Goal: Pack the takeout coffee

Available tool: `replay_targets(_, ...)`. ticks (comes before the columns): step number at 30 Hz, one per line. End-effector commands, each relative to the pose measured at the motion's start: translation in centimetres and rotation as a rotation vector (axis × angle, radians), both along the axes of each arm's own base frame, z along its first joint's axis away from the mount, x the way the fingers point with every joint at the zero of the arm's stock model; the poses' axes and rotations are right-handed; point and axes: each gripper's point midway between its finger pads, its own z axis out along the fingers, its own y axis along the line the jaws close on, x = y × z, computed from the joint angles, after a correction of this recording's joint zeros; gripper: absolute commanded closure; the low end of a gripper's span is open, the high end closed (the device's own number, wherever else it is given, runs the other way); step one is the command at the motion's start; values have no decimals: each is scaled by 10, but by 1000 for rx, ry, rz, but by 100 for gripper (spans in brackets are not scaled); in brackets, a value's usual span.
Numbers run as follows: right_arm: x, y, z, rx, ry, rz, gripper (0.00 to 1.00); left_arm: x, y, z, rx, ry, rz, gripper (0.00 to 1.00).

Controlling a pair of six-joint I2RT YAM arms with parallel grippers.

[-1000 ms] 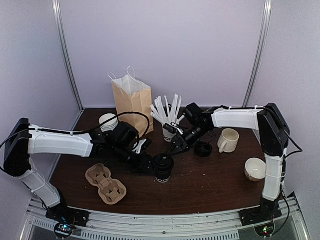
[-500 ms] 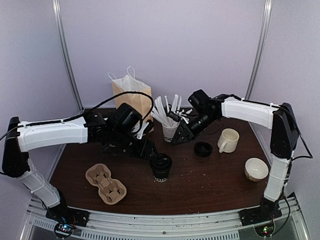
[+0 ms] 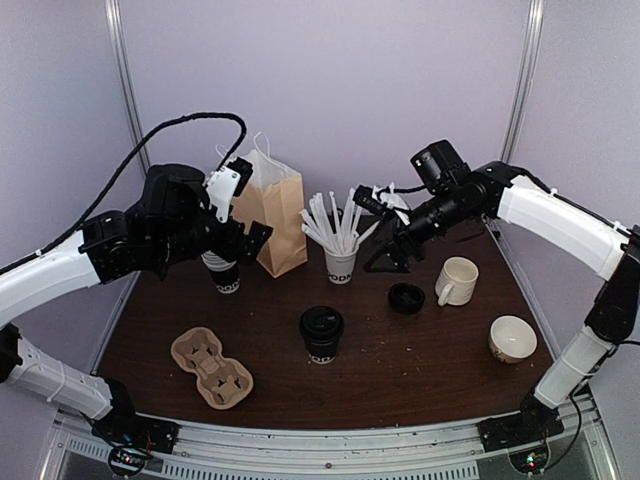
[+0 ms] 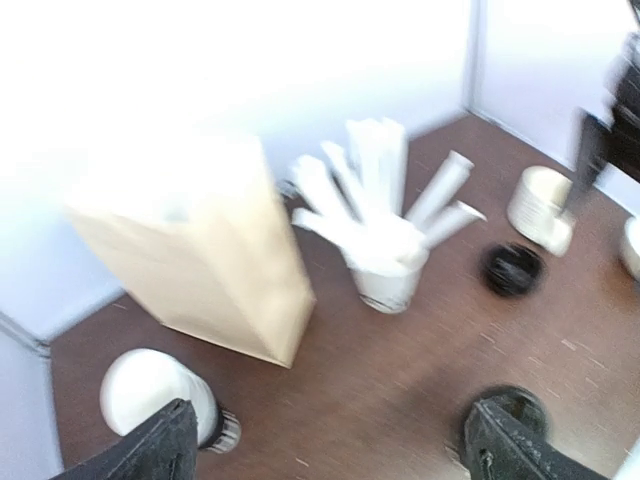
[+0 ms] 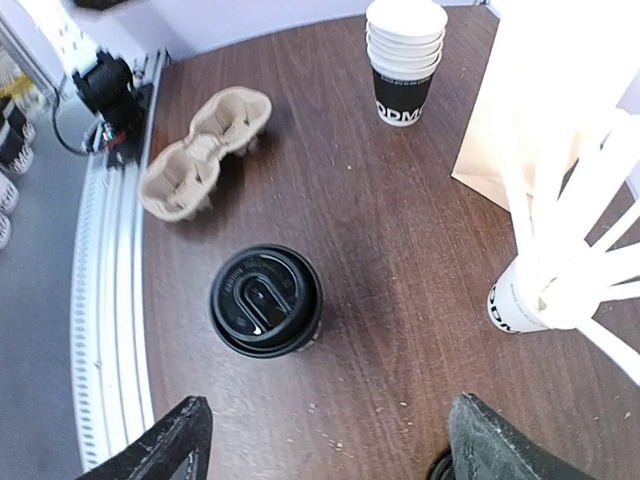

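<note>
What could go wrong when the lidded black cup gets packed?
The black paper cup with the round black plastic lid stands free; a sideways push or hard squeeze could tip it or pop the lid.
The white cup full of white sticks stands close beside the brown paper bag; an arm going there might knock it over.
The beige pulp carrier lies loose and could slide.

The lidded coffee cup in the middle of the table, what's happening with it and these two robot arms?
Nothing is holding it right now. The lidded black coffee cup stands upright by itself on the table. The left hand and right hand are both open and empty, raised in the air behind it. The cup is not yet packed: the paper bag stands at the back, and the cardboard carrier lies empty at front left.
</note>
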Motion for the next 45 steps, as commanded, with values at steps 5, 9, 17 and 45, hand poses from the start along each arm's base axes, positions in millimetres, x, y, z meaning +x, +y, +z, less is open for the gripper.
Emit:
replay_targets(5,-1,24,-42,-227,-176,131,15,50,88,-2,10,-187,372,3)
replay_targets(9,-12,43,-64,-307,-194,194,14,45,96,-2,76,-236,358,2)
replay_targets(17,-15,68,-89,-375,-126,253,1,49,108,-5,75,-264,430,2)
replay_targets(45,-46,88,-131,-448,-23,360,15,55,113,-16,210,-204,461,2)
